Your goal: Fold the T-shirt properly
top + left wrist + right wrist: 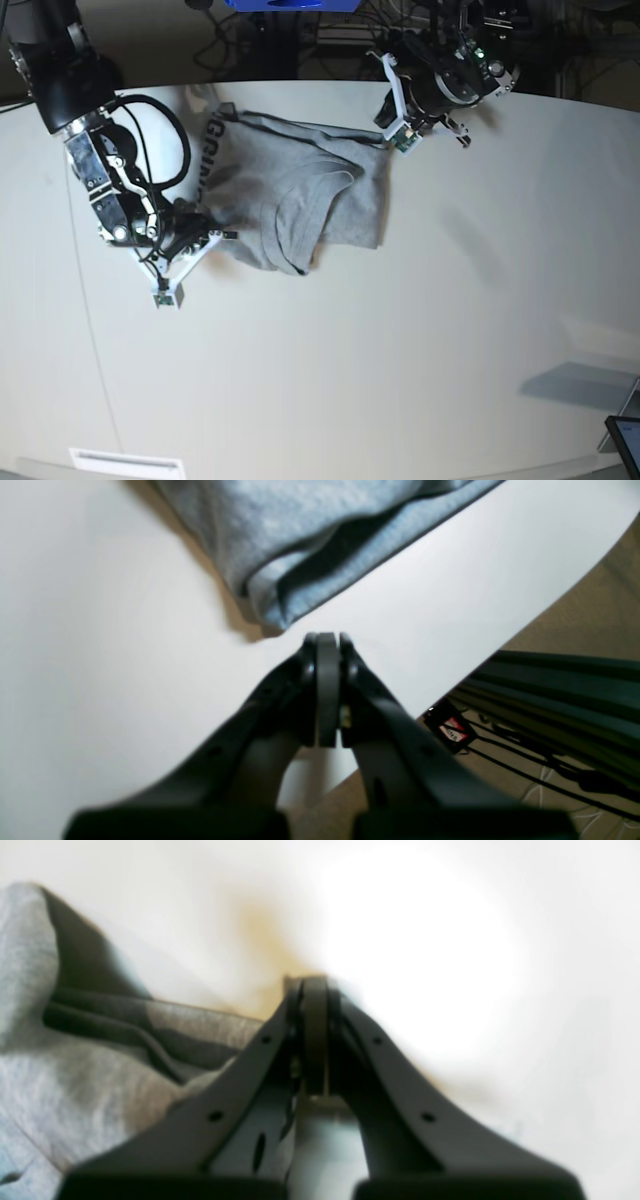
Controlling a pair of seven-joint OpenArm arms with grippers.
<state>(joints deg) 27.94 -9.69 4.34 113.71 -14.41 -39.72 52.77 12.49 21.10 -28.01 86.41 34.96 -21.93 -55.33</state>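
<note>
The heather-grey T-shirt lies crumpled and partly folded over on the white table, with black lettering showing along its left edge. In the left wrist view my left gripper is shut and empty, just short of a layered corner of the T-shirt. My right gripper is also shut with nothing in it, above bare table, with rumpled T-shirt cloth to its left. In the base view the left arm is at the shirt's far right corner. The right arm is at its near left side.
The table's curved edge runs close on the left gripper's right, with floor, cables and a dark frame beyond it. Equipment and cables crowd the space behind the table. A dark screen corner shows at bottom right.
</note>
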